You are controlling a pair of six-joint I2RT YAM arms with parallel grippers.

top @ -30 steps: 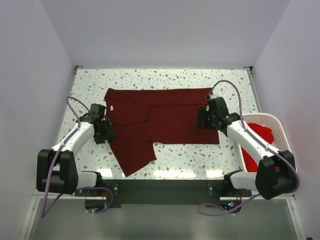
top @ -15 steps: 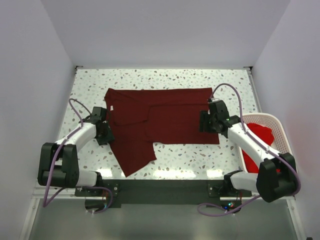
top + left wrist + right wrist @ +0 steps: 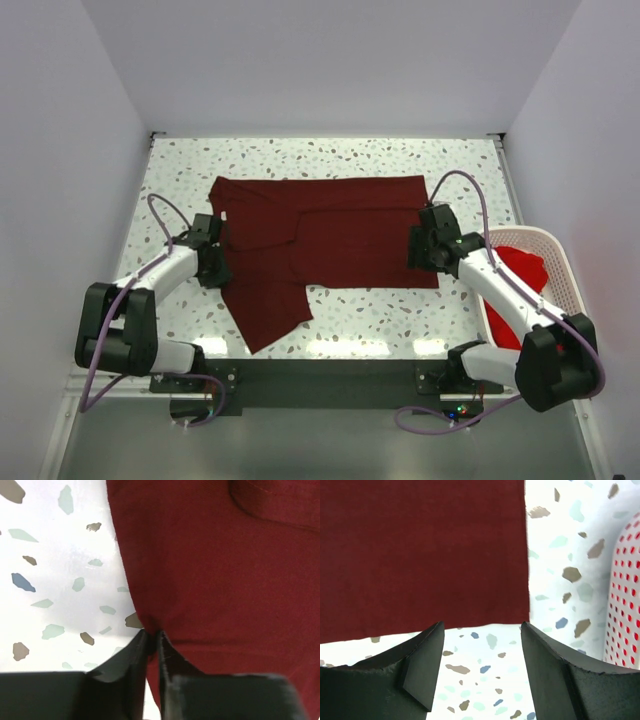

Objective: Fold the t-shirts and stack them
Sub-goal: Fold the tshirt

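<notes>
Maroon shirt (image 3: 330,240) lies spread out on the speckled table (image 3: 300,160), to the left of the basket (image 3: 562,262). It is dark red and mostly flat, and it stretches wide across the table. Its straight right edge is near the basket but does not touch it. The end far from the basket has a small white label (image 3: 224,214) at the neck. One flap of the shirt, also on the side far from the basket, sticks out toward the arms' bases. A soft fold line runs across the middle. A brighter red shirt (image 3: 520,272) sits bunched up inside the basket.

The left gripper (image 3: 152,639) is at the shirt edge farthest from the basket. Its fingers are pinched together on that edge, and the cloth puckers there. The right gripper (image 3: 482,630) is by the shirt corner nearest the basket. Its fingers are spread wide and hold nothing.
</notes>
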